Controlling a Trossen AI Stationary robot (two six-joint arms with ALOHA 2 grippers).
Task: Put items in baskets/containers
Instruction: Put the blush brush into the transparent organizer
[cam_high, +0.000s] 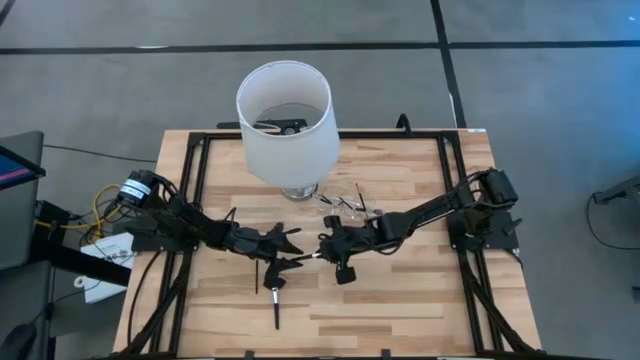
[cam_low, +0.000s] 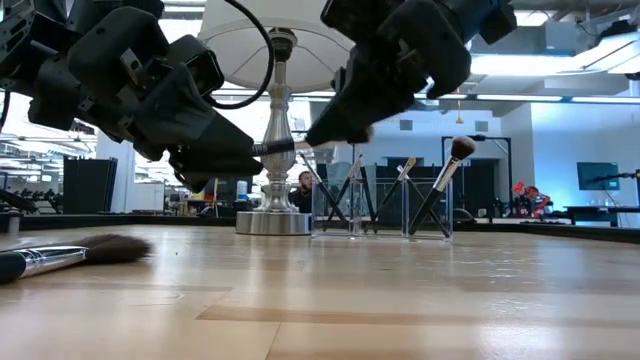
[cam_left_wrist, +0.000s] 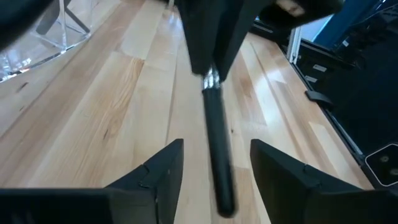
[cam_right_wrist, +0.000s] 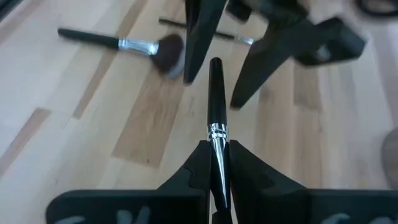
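While the right gripper (cam_right_wrist: 217, 186) pinches a brush (cam_right_wrist: 216, 99) by its ferrule, the left gripper's (cam_left_wrist: 214, 168) spread fingers flank its handle; a handover seems under way, needing the left to close.

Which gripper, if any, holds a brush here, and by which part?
The right gripper is shut on a makeup brush, gripping just past its silvery ferrule, towards the head. The left gripper is open, its fingers either side of the handle end.

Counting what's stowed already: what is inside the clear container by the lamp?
Inside the clear container, several brushes lean upright, heads up. The exact count is hidden by overlap and the right pincer.
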